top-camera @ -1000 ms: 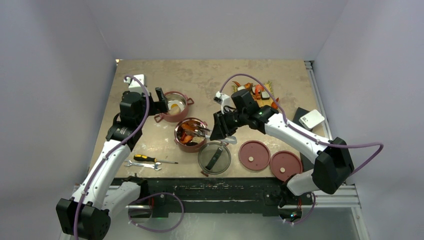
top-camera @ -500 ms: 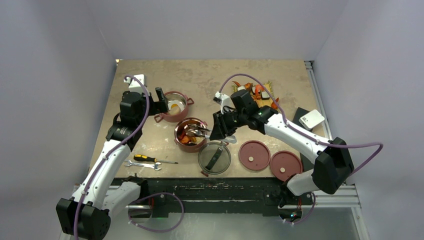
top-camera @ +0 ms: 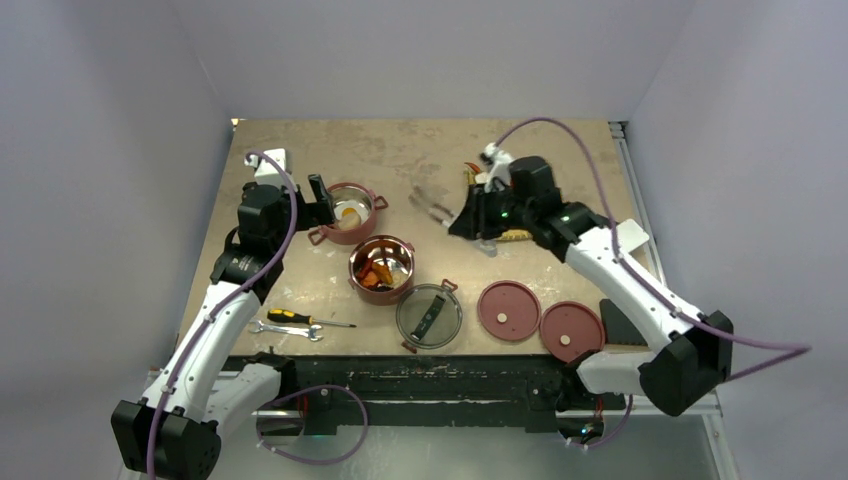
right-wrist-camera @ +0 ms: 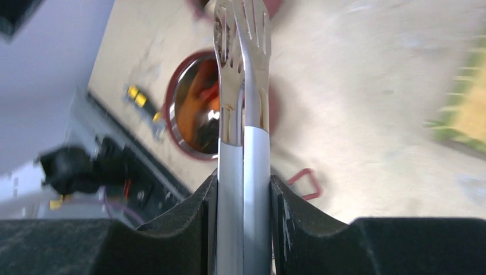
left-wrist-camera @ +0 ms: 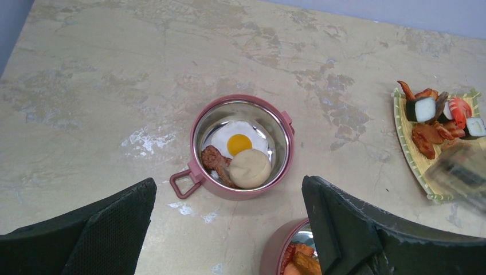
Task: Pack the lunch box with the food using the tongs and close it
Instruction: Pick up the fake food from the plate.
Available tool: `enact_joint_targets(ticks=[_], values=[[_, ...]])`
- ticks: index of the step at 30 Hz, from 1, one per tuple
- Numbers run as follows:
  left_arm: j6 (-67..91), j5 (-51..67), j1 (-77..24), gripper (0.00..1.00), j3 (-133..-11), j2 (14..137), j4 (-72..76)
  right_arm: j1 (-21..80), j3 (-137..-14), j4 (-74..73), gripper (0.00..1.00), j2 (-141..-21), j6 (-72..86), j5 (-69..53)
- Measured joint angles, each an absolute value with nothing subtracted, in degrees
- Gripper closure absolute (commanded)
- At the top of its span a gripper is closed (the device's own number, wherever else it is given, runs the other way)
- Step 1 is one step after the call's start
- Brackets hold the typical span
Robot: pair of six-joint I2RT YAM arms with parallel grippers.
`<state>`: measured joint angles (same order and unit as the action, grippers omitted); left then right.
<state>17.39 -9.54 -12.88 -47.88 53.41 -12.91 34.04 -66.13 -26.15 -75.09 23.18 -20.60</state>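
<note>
Right wrist view: right pincer [right-wrist-camera: 243,192] clamped the tongs [right-wrist-camera: 243,86], tips pressed together, empty, between bowls [top-camera: 398,256] and mat [left-wrist-camera: 414,163]; left pincer [left-wrist-camera: 229,186] gaped wide. Risk: smooth tongs could twist in grip, dropping food [left-wrist-camera: 424,134].

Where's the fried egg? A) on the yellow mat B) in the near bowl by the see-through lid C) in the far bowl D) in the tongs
C: the fried egg lies inside the far bowl, beside a bun and a brown piece.
</note>
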Motion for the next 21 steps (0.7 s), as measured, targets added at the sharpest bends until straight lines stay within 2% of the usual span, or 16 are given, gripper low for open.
enact_joint_targets(ticks=[8, 14, 21], values=[[17.39, -9.50, -12.88, 0.01, -47.88, 53.39, -12.91, 10.31, -60.58, -26.30, 0.64, -68.66, 25.63, -18.41], [17.39, -9.47, -12.88, 0.01, -47.88, 53.39, -12.91, -2.79, -54.02, -26.35, 0.62, -68.16, 25.98, -18.92], [17.39, -9.43, -12.88, 0.01, -47.88, 53.39, -12.91, -6.74, -51.99, -24.71, 0.59, -69.97, 25.69, -18.11]])
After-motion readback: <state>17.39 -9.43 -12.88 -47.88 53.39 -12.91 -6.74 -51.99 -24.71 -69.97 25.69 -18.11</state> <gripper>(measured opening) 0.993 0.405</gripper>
